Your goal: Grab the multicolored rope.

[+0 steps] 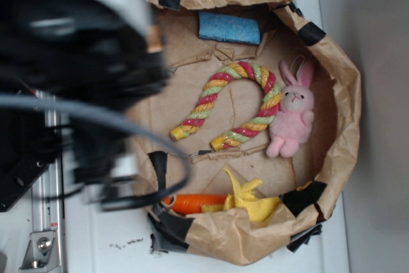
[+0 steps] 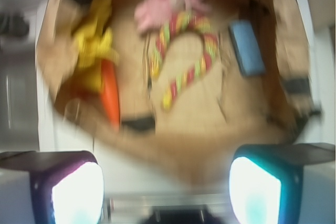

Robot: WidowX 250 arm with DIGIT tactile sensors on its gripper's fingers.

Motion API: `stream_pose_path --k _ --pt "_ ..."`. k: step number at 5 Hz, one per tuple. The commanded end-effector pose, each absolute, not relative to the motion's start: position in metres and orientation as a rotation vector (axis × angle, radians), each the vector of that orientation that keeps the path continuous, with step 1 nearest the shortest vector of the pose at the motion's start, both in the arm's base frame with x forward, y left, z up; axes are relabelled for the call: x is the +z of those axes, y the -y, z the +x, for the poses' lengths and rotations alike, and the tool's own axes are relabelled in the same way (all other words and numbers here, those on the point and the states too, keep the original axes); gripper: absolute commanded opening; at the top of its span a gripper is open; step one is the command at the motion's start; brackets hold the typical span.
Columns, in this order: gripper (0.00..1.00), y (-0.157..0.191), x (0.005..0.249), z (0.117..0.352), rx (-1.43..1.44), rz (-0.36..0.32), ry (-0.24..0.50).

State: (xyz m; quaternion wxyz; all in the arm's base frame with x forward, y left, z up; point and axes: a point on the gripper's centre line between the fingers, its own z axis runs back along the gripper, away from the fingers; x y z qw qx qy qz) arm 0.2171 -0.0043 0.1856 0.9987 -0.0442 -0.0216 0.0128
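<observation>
wrist view – the gripper [image 2: 167, 182] hangs with jaws spread wide, nothing between them, well short of the multicolored rope [image 2: 185, 56]. the rope lies arched on the floor of the brown paper bin [image 1: 339, 81], just beside the pink bunny [image 1: 293, 113].

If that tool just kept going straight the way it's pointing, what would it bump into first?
Probably the paper bag's near rim or floor, short of the multicolored rope. The tool is open; the view is blurred, so depth is uncertain.

Multicolored rope [image 1: 238, 101] in bag [image 1: 339, 81], beside bunny [image 1: 293, 114].
</observation>
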Motion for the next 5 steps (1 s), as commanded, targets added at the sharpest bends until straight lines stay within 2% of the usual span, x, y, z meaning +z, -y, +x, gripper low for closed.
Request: stream_pose_path --k 1,2,3,4,5 --pt "1.0 -0.004 0.115 0.289 0.168 -0.114 -0.01" --pt "1.0 0.016 0.079 0.301 0.115 -0.175 -0.038" --pt "1.0 0.039 0.047 0.302 -0.02 -0.131 -0.041" --pt "1.0 0.031 0.021 0.312 -0.06 -0.128 -0.013" --pt "0.0 0.029 0.003 0.321 -0.038 -0.12 -0.023"
